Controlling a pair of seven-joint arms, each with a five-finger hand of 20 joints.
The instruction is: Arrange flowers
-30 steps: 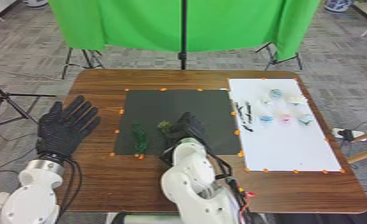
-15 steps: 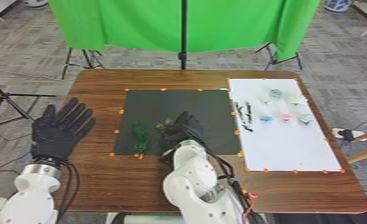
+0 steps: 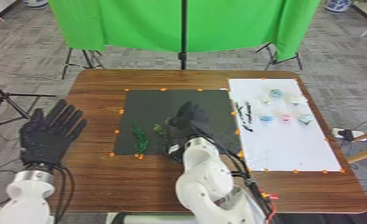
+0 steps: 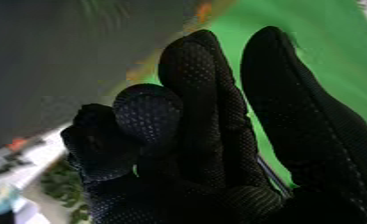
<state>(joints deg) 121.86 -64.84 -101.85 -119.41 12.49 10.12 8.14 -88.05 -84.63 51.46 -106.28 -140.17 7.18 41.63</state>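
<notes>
My right hand [image 3: 192,118] is over the dark mat [image 3: 166,100], fingers partly curled and pointing to the far side. A green sprig [image 3: 160,131] is close by its left side; a longer one [image 3: 140,138] is farther left on the mat. In the right wrist view the same hand [image 4: 202,120] has its fingers partly curled and the thumb apart, with green foliage [image 4: 62,187] beyond its outer edge. Dark stems [image 3: 244,113] rest on the white board [image 3: 286,147], left of a blue flower [image 3: 266,118] and a pink flower [image 3: 286,118]. My left hand [image 3: 48,137] is open, off the table's left side.
More blooms are on the white board, among them a blue one [image 3: 275,93], a white one [image 3: 298,100] and a pale one [image 3: 306,119]. Orange markers line the mat and board. A green cloth [image 3: 126,25] hangs behind the wooden table [image 3: 91,185].
My right hand has moved up, leaving more distance between it and the nearby sprig. My left hand has drifted left and back toward the robot.
</notes>
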